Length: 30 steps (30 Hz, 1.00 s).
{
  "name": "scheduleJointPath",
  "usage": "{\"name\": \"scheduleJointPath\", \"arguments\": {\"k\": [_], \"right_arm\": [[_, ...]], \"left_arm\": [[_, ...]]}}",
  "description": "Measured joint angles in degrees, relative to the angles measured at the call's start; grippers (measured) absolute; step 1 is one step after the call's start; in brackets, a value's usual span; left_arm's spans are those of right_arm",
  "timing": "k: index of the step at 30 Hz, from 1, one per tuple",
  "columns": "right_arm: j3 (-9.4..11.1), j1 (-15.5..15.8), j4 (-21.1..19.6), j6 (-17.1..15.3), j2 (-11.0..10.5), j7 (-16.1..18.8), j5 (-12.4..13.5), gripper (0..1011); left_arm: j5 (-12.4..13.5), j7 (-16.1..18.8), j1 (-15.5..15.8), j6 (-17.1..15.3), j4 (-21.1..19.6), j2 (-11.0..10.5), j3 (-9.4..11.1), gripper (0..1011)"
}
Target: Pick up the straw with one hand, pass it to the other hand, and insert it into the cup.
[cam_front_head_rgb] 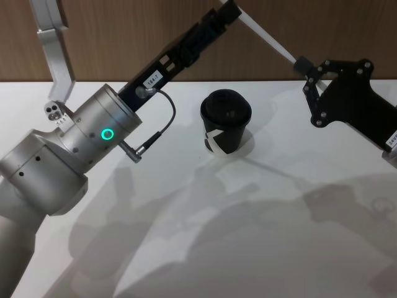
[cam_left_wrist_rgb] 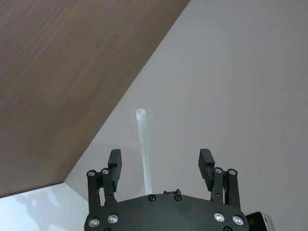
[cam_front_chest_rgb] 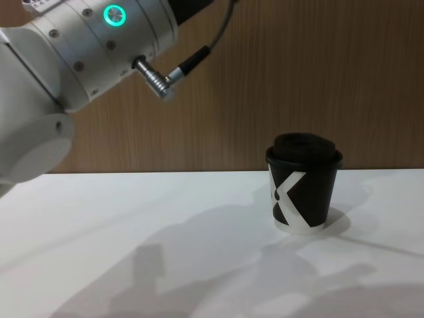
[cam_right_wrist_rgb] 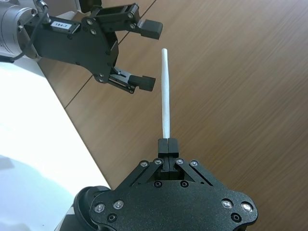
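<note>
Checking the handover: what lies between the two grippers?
The straw, in the head view: the right gripper is shut on one end; the other end reaches the left gripper, jaws open in the right wrist view.

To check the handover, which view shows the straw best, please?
The right wrist view: the straw shows nearly whole, clamped in the right hand. The head view shows a slanted stretch; the left wrist view shows part of it just beyond the open left hand.

Right gripper (cam_right_wrist_rgb: 168, 143) pinches the straw (cam_right_wrist_rgb: 165, 91); left gripper (cam_right_wrist_rgb: 150, 56), jaws apart, beside it.
</note>
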<state>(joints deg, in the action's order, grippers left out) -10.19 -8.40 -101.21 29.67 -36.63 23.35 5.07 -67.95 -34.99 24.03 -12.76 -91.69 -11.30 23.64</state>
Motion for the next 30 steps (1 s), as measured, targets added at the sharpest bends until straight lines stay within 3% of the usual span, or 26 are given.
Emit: {"name": "scheduleJointPath", "arguments": {"k": [13,30], "right_arm": [[0.0,0.0,0.0,0.0,0.0,0.0,0.0,0],[0.0,0.0,0.0,0.0,0.0,0.0,0.0,0]], "left_arm": [[0.4,2.3,0.8,1.0,0.8,1.2,1.5,1003],[0.3,2.2,2.1,2.3,2.3,1.9,2.8,1003]]}}
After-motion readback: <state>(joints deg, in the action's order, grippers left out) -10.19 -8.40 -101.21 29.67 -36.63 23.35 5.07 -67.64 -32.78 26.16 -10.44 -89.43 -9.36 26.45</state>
